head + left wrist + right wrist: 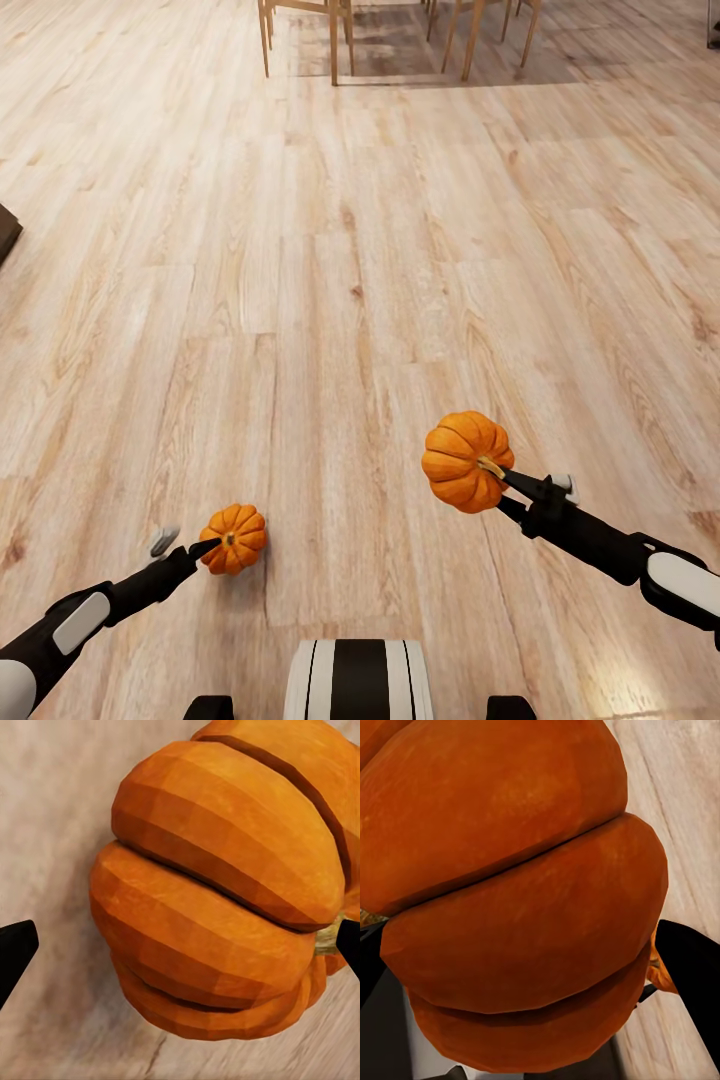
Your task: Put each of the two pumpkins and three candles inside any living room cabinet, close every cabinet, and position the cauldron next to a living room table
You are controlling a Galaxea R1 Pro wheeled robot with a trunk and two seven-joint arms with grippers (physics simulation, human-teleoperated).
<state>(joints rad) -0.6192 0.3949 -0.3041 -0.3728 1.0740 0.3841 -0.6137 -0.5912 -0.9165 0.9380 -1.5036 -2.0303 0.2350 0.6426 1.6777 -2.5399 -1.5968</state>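
I carry one ribbed orange pumpkin over the wooden floor; another lies on it. The left pumpkin (236,536) rests on the floor at the lower left, with my left gripper (212,546) open around it. In the left wrist view this pumpkin (217,907) sits between the black fingertips (15,952). The right pumpkin (464,458) is held higher at the lower right, my right gripper (497,478) shut on it by the stem. Up close that pumpkin (517,885) spans the gap between the fingers (690,979). The candles and the cauldron are out of view.
Pale plank floor (360,260) stretches ahead. Wooden chair and table legs (335,40) stand at the far end. A dark brown furniture corner (6,230) pokes in at the left edge; I cannot tell if it is the cabinet. My base (358,680) shows at the bottom.
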